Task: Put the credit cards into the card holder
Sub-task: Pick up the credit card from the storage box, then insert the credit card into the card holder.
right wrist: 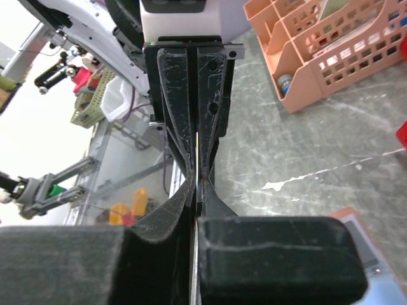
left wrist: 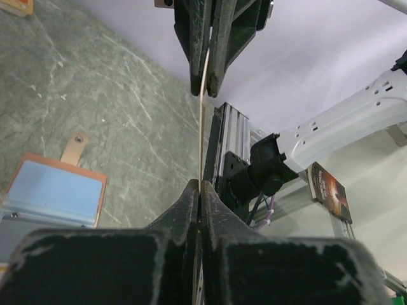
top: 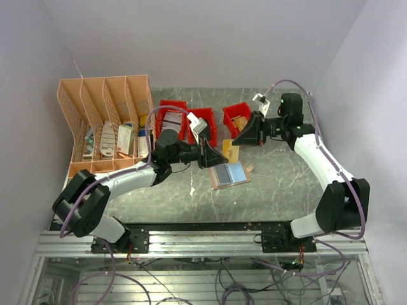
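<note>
1. Credit cards: one tan credit card (left wrist: pixel 202 136), thin and rigid, shows edge-on, bridging the gap between the two pincers above the table (left wrist: pixel 95 82). Any print on it is too small to read.
2. Left pincer (left wrist: pixel 200 185): fingers pressed together on one end of the card.
3. Right pincer (right wrist: pixel 197 184): faces the left one and pinches the opposite end.
4. Card holder (top: pixel 230 185): lies unfolded on the marbled grey table, below both pincers. It has a tan-brown, leather-like rim, a rounded snap tab (left wrist: pixel 74 147), and a light-blue panel (left wrist: pixel 54 190).
</note>
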Robot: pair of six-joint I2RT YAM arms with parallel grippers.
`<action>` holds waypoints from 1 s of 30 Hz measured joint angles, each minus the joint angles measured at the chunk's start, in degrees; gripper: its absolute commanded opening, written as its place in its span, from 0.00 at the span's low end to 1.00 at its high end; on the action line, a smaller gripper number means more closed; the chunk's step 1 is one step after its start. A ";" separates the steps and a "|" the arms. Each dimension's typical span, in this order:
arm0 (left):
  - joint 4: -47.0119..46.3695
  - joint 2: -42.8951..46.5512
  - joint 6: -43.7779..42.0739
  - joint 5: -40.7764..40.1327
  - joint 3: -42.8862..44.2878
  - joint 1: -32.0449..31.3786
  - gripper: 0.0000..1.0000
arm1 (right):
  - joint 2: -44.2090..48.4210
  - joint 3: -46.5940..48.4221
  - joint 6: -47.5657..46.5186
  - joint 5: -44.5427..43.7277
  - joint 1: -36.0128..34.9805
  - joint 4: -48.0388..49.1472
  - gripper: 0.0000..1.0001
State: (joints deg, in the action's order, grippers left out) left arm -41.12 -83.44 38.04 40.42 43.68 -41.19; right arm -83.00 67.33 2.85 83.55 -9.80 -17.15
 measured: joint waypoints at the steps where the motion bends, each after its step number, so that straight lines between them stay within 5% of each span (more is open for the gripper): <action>1: 0.50 0.00 -0.17 0.04 0.00 0.07 0.16 | 0.20 -1.33 2.25 0.72 -0.13 2.84 0.00; 6: 3.78 0.33 -0.22 -1.33 -0.22 0.94 0.38 | 1.36 -9.60 14.23 1.62 0.48 18.21 0.00; 9: 4.13 3.48 0.70 -5.77 -4.20 2.14 0.41 | 0.85 -10.08 10.69 -1.64 3.34 12.68 0.00; 13: 4.57 8.79 3.34 -13.38 -10.91 2.73 0.37 | -1.27 -4.81 -3.28 -10.19 6.12 -0.24 0.00; 18: 4.11 8.46 7.52 -21.66 -14.51 -1.14 0.29 | -1.38 -9.29 -11.15 -16.09 6.47 -5.79 0.00; 30: -2.56 -15.23 11.74 -25.51 -8.15 -5.90 0.18 | -15.43 -11.80 -17.11 -17.16 8.00 -10.12 0.00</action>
State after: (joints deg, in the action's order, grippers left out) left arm -43.68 -98.67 49.78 14.92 35.53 -47.09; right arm -98.43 55.53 -14.26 66.39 -1.80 -27.27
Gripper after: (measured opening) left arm 0.185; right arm 0.007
